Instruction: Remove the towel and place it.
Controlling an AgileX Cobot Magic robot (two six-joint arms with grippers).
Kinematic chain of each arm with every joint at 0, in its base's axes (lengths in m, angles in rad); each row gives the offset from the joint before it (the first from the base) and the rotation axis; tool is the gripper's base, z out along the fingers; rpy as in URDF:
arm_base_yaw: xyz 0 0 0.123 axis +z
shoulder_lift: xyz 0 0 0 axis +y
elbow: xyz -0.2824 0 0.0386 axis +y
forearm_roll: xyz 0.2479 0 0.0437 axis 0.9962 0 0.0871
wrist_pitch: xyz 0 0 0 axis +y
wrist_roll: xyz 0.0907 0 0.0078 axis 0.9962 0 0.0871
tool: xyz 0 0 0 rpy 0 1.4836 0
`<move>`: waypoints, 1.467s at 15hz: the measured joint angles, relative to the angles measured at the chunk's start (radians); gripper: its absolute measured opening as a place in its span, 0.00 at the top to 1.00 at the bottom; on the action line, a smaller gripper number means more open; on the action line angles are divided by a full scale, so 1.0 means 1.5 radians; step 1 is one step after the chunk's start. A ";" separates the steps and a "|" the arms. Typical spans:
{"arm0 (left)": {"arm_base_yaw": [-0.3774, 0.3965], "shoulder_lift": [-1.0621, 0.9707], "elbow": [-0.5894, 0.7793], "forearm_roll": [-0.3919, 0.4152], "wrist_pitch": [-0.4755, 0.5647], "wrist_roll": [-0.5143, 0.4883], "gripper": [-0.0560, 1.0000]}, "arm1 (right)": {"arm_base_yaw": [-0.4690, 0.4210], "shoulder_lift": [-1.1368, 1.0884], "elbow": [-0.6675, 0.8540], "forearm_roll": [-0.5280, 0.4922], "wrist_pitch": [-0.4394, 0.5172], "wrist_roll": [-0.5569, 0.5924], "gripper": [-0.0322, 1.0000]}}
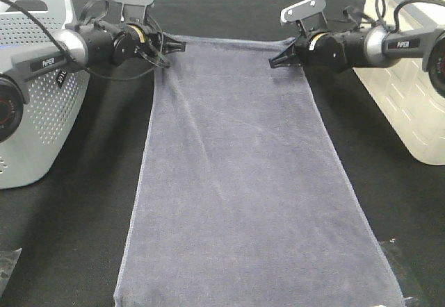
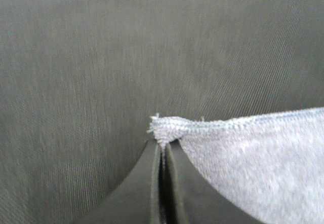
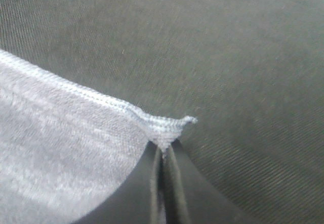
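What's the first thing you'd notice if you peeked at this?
A big grey-lavender towel lies spread flat down the middle of the dark table. The left gripper and the right gripper each pinch one far corner of it, jaws shut on the hem. A pale perforated basket stands at the left, and a cream bin at the right.

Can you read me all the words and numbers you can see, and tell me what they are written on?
"PiPER" on the right arm, small white letters on its dark sleeve.
"PiPER" on the left arm, tilted and only just readable.
A small white mark on a black tag on the perforated basket, behind the left arm: too blurred to read.
Nothing is written on the towel or the cream bin.
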 joint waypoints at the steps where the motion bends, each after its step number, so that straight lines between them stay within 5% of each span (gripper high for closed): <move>1: 0.000 0.001 0.000 0.000 0.007 0.000 0.90 | 0.000 0.006 0.000 0.003 -0.008 0.000 0.88; 3: 0.001 0.001 0.000 0.014 0.013 0.000 0.71 | 0.000 0.009 -0.001 0.025 -0.033 -0.001 0.65; 4: 0.001 0.001 0.000 0.021 0.027 0.001 0.54 | 0.000 0.009 -0.002 0.045 -0.043 -0.001 0.46; 6: 0.001 0.001 0.000 0.023 0.039 0.001 0.40 | 0.000 0.009 -0.002 0.070 -0.043 -0.001 0.33; 11: 0.000 -0.009 0.000 0.023 0.075 0.001 0.37 | 0.000 -0.009 -0.002 0.091 0.033 -0.001 0.28; 17: -0.007 -0.117 -0.011 -0.021 0.157 0.000 0.36 | 0.000 -0.151 -0.002 0.098 0.227 -0.001 0.28; 22: -0.049 -0.245 -0.011 -0.035 0.417 0.023 0.36 | 0.000 -0.312 -0.002 0.138 0.455 -0.001 0.28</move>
